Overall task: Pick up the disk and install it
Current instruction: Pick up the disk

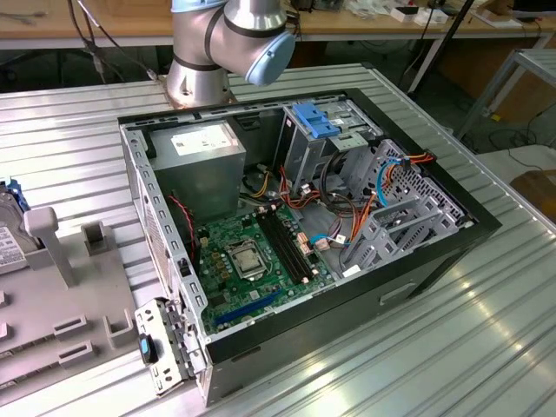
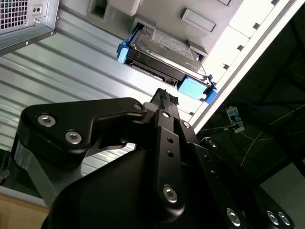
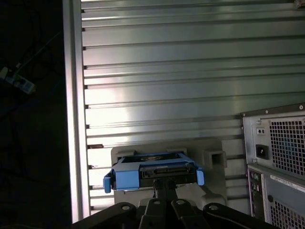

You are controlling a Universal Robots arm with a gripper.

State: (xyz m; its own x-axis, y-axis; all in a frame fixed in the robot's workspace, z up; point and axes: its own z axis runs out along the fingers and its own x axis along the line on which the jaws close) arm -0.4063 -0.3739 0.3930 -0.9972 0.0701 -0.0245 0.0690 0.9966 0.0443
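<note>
The disk (image 3: 155, 169) is a dark metal drive with a white label, clipped in a blue plastic carrier. It rests on a grey holder (image 3: 214, 157) beside the computer case. In the second wrist view the disk (image 2: 164, 57) lies just beyond my fingertips. My black gripper (image 2: 164, 95) points at the disk's connector edge, well above it and holding nothing. In the first wrist view my gripper (image 3: 165, 185) has its fingers drawn together, shut. The exterior view shows a sliver of the disk (image 1: 7, 234) at its left edge.
The open computer case (image 1: 304, 226) lies on the ribbed aluminium table (image 1: 486, 347), with a blue-tabbed drive cage (image 1: 317, 122) and a grey power supply (image 1: 204, 152) inside. The case's rear panel (image 3: 276, 152) stands near the holder. The table edge (image 3: 74, 119) runs close by.
</note>
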